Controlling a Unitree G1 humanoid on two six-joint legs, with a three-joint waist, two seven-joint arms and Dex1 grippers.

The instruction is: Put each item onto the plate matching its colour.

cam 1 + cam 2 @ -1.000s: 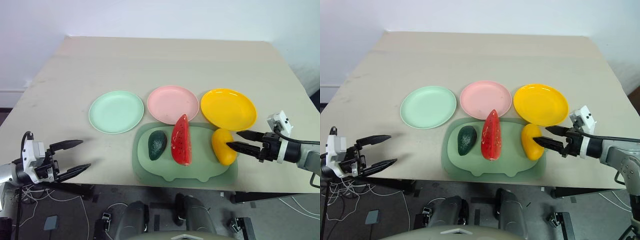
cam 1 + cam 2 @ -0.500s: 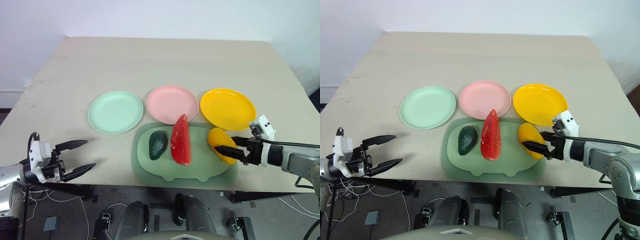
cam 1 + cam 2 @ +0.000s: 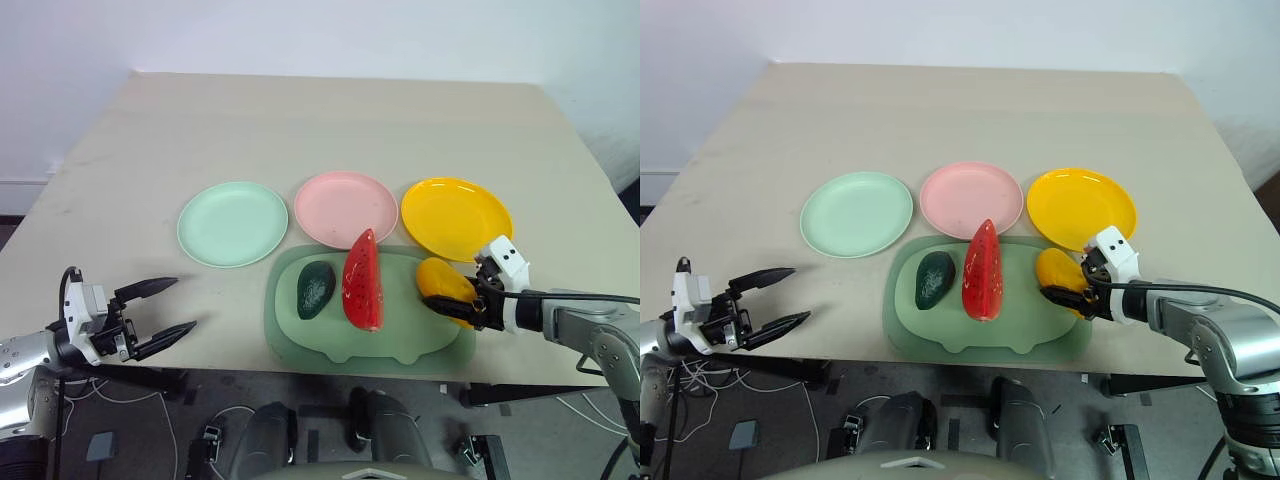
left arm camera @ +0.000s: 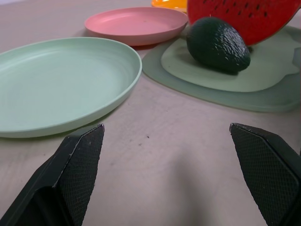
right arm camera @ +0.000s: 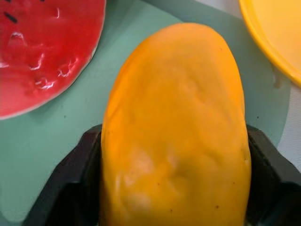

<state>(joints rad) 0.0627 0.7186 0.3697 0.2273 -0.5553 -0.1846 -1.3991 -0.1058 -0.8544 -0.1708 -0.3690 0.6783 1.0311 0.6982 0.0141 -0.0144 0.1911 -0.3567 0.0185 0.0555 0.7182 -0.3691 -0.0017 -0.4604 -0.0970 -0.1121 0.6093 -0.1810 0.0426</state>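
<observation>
The right gripper (image 3: 452,303), at the lower right, is clenched on the yellow mango (image 3: 443,283), which lies on the pale green mat (image 3: 400,340) below the yellow plate (image 3: 456,217). The left gripper (image 3: 160,310), lower left, hangs with jaws spread, grasping nothing.

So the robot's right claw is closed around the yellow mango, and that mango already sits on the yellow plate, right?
Not quite. The right gripper is closed around the mango, but the mango lies on the pale green mat, beside the yellow plate, not on it. The right wrist view and the left eye view both show this.
</observation>
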